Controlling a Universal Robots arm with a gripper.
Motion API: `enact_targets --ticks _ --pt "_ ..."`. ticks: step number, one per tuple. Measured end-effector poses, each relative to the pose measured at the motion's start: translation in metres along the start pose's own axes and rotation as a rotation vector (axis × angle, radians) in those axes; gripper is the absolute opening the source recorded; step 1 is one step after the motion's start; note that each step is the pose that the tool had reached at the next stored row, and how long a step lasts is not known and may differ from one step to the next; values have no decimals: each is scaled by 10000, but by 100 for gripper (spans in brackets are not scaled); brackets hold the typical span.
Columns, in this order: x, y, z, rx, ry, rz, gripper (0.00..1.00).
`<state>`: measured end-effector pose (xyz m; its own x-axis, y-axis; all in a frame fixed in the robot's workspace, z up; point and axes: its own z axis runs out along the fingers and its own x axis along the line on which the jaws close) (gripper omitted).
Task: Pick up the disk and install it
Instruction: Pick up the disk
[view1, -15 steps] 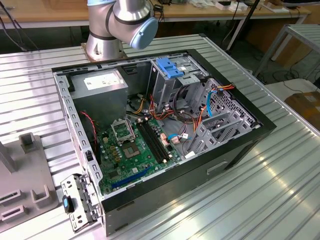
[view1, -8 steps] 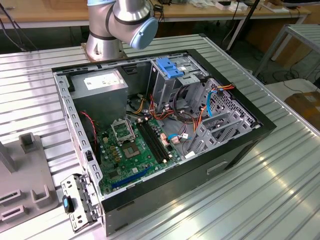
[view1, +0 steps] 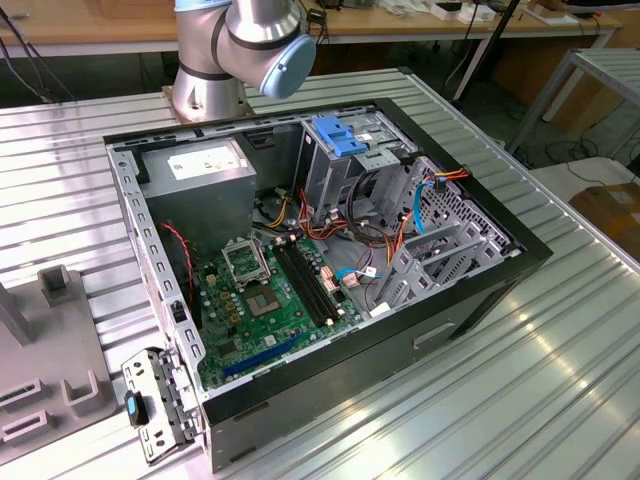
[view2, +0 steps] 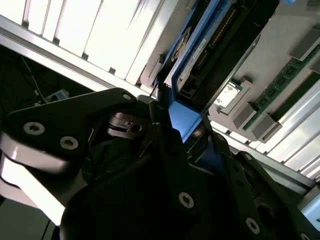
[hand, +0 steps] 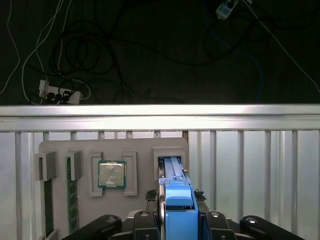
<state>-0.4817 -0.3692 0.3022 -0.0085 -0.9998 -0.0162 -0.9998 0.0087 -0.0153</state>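
In both wrist views my gripper (hand: 177, 219) (view2: 182, 125) is part open around the disk (hand: 177, 200) (view2: 220, 45), a dark grey slab in a bright blue carrier frame. The disk stands on edge between the black fingers (hand: 145, 217), not yet held. I cannot tell whether its far end still touches its slot (hand: 170, 164) in a grey parts tray (hand: 115, 147). In the exterior view the open computer case (view1: 330, 250) lies on the metal table, with a drive cage (view1: 345, 150) at its far side.
The tray also holds a processor chip (hand: 111, 174) (view2: 230, 95) and green memory sticks (hand: 72, 195) (view2: 280, 82). It lies on a ribbed metal table (hand: 260, 165), whose edge (hand: 160, 111) drops to a dark floor with cables (hand: 60, 90). The arm's base (view1: 210, 90) stands behind the case.
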Motion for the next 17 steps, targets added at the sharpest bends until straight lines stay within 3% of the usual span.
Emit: enact_targets --ticks 17 --pt "0 -1 15 5 -2 5 37"
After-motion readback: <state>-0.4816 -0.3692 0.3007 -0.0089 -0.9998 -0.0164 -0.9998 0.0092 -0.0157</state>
